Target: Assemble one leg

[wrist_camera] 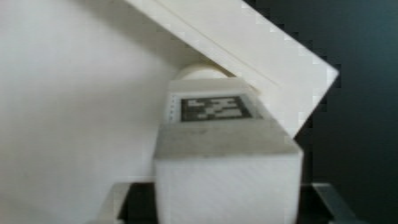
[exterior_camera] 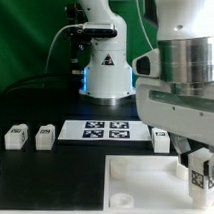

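My gripper [exterior_camera: 199,170] is shut on a small white leg [exterior_camera: 201,179] with a black-and-white tag, held upright at the exterior view's right, over the near right corner of the large white tray-like top [exterior_camera: 132,186]. In the wrist view the leg [wrist_camera: 222,150] fills the middle between the dark fingers [wrist_camera: 135,200] of my gripper [wrist_camera: 222,198]. Its lower end is at the top's corner socket by a raised rim [wrist_camera: 249,45]. The corner socket is hidden by the leg.
Two loose legs [exterior_camera: 16,136] [exterior_camera: 44,136] stand at the exterior view's left, and a third [exterior_camera: 162,140] behind the top on the right. The marker board [exterior_camera: 104,130] lies at the back middle, in front of the arm's base [exterior_camera: 104,80].
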You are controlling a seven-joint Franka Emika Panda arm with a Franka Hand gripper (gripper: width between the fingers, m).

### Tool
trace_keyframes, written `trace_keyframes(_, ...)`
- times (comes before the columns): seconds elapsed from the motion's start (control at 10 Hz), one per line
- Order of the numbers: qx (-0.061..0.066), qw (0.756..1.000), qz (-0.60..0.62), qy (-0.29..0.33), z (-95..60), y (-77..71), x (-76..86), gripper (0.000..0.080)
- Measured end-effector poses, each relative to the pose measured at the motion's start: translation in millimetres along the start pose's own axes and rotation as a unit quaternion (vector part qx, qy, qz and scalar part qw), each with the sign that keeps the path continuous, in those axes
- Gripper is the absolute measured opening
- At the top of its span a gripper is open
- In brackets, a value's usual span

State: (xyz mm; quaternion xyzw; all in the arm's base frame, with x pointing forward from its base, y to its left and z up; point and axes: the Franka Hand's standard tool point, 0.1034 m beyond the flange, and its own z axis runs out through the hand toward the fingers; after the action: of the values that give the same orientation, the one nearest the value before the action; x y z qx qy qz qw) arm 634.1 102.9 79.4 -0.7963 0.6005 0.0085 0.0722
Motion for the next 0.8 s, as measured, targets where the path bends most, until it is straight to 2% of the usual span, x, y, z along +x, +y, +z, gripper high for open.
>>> trace_keyframes(0.1, 0.008, 0.993, 0.116, -0.012, 0.5, 3.1, -1.5, 0.0294)
trace_keyframes(0.3, 0.039, 0.958, 0.281, -0.033, 1.5, 8.7, -5.4, 0.0294)
trace_keyframes(0.5, 0.037, 0.961, 0.273, -0.032, 2.1, 8.5, -5.8, 0.0294)
trace_keyframes(0.6, 0.037, 0.961, 0.271, -0.032, 2.5, 8.8, -5.8, 0.0500)
trace_keyframes(0.7, 0.038, 0.968, 0.244, -0.031, 2.9, 8.9, -5.7, 0.0605)
trace_keyframes(0.8, 0.037, 0.970, 0.237, -0.030, 3.4, 9.0, -6.4, 0.0605)
